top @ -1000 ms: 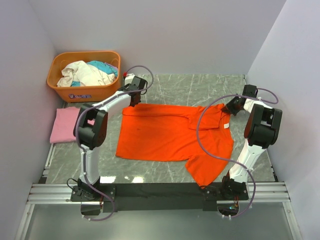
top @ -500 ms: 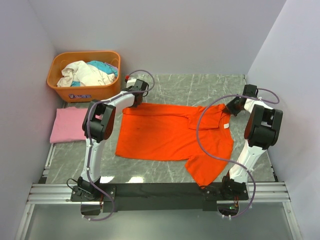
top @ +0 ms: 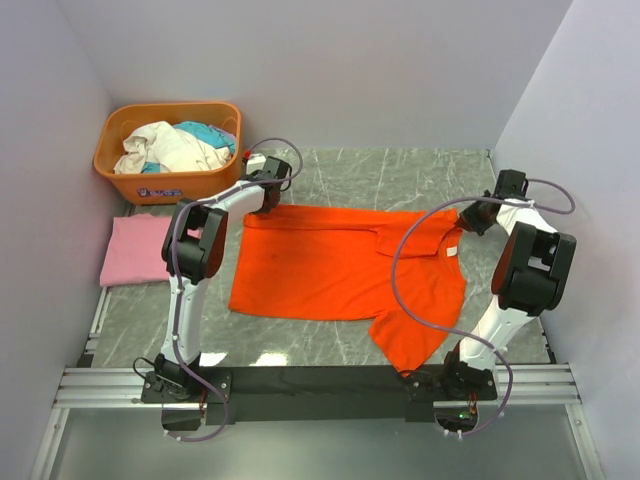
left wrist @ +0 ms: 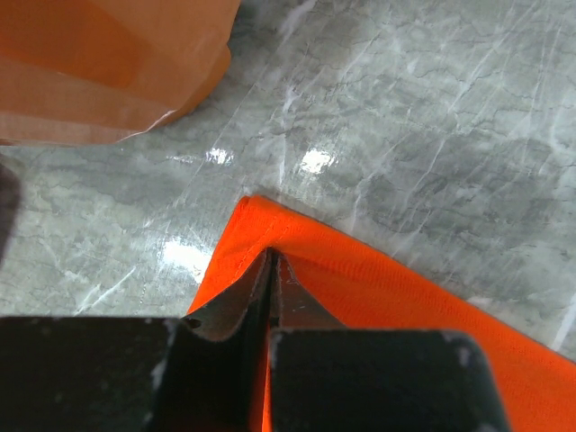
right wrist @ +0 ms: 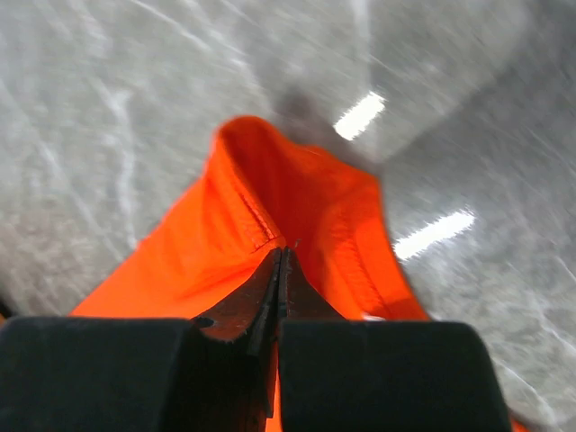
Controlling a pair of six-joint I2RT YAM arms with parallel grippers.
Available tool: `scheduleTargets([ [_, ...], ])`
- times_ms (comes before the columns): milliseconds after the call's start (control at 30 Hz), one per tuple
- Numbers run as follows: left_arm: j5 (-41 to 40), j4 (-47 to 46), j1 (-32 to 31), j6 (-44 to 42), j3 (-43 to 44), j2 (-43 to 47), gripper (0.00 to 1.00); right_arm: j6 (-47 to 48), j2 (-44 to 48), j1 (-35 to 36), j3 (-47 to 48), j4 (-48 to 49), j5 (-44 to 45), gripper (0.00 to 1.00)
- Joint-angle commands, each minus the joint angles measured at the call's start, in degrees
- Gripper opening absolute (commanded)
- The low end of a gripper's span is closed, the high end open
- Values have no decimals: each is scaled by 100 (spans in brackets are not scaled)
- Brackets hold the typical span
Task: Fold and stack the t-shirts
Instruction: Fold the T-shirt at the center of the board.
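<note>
The orange-red t-shirt (top: 340,265) lies spread on the grey marble table, one sleeve hanging toward the near right. My left gripper (top: 268,203) is shut on its far left corner (left wrist: 270,229). My right gripper (top: 470,218) is shut on its far right edge, where the cloth (right wrist: 279,198) bunches up around the tips. The light pink t-shirt (top: 135,250) lies folded flat at the left edge of the table, apart from both grippers.
A rigid orange basket (top: 165,185) holding white and teal clothes stands at the far left corner; its wall also shows in the left wrist view (left wrist: 108,63). Walls close in on the left, right and back. A metal rail (top: 320,385) runs along the near edge.
My right gripper has moved a little right and up, pulling the shirt's far edge tauter. My left gripper has shifted slightly at the far left corner. The pink shirt has not moved.
</note>
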State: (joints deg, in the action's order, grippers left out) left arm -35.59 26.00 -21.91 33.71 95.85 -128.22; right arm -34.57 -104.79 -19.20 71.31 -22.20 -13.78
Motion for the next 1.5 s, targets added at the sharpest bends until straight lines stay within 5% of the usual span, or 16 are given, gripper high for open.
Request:
scheduleTargets([
  [0, 167, 248, 82, 65, -93, -115, 7, -120, 73, -163, -284, -57, 271, 0],
  [167, 202, 204, 82, 13, -128, -106, 8, -68, -155, -180, -328, -66, 95, 2],
  [267, 237, 134, 82, -49, -172, -89, 10, -7, -121, -180, -311, 136, -28, 21],
  [467, 334, -147, 82, -234, -392, 78, 17, 196, -15, -180, -91, 557, -142, 36],
  [967, 369, -174, 82, -295, -374, 70, 22, 12, -823, -172, 454, 875, -704, 40],
  [1100, 369, -148, 82, -278, -374, 61, 22, -94, -955, -180, 463, 989, -793, 33],
  [1300, 325, -113, 90, -260, -410, 26, 21, -147, -1025, -224, 665, 849, -486, 3],
  [1467, 281, -16, 126, -190, -375, -53, 21, -358, -876, -417, 639, 708, -55, 0],
])
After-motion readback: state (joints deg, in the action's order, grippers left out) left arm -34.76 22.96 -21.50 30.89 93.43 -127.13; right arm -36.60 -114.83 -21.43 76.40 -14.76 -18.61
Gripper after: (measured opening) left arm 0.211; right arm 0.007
